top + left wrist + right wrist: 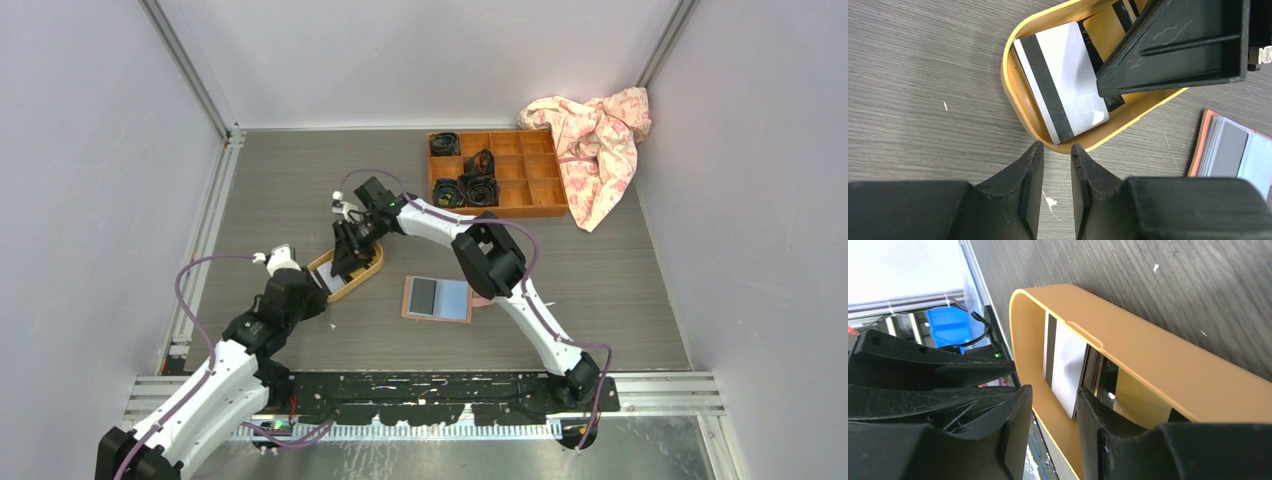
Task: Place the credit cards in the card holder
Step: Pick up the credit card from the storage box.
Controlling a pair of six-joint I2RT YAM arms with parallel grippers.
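**Top view.** The yellow oval tray (362, 285) lies left of centre on the table (300, 190). The card holder (438, 298) lies open just to the tray's right, not touching it, with its bluish pockets facing up. The right gripper (353, 248) reaches down into the tray.

**Wrist views.** The credit cards (1063, 85) lie in the tray, a white black-striped one uppermost and others partly hidden beneath it. The right fingers (1015, 435) stand partly open. A corner of the white card shows in the gap between them, but whether they touch it cannot be told. The left gripper (1057, 155) hovers just outside the tray's rim, its fingers parted by a narrow slit with nothing between them.

**Upper right of the top view.** A wooden compartment box (497, 170) stands beside a crumpled pink patterned cloth (598, 135).
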